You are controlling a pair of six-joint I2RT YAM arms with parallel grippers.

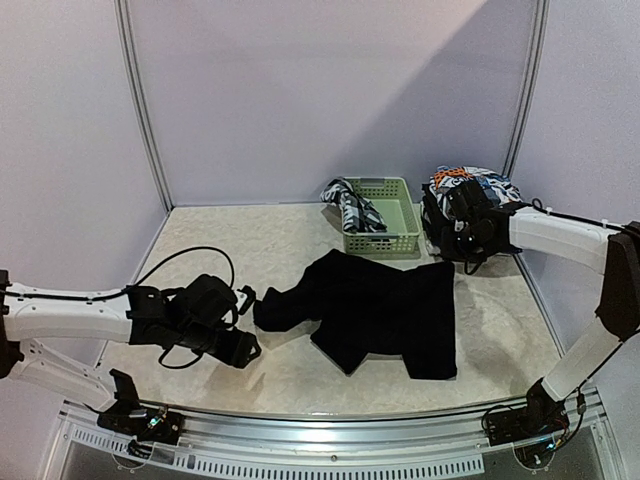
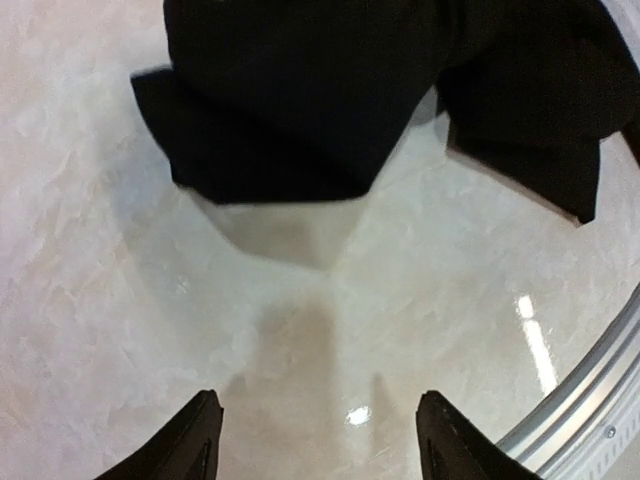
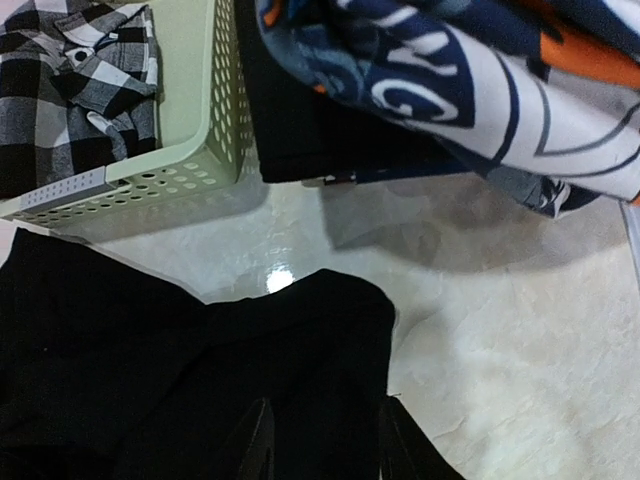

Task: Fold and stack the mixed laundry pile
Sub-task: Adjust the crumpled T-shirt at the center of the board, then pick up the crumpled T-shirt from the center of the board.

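Observation:
The large black cloth lies spread and rumpled mid-table. My left gripper is open and empty above bare table, just short of the cloth's near-left flap; its fingertips stand wide apart. My right gripper hovers over the cloth's far right corner. Its fingers stand apart with the black cloth under them. The checked shirt hangs in and over the basket's left end. The orange-blue-white printed pieces are heaped at the back right, on a dark folded piece.
The pale green slotted basket stands at the back, between the shirt and the printed heap. White booth walls close in the back and sides. The metal front rail runs close to my left gripper.

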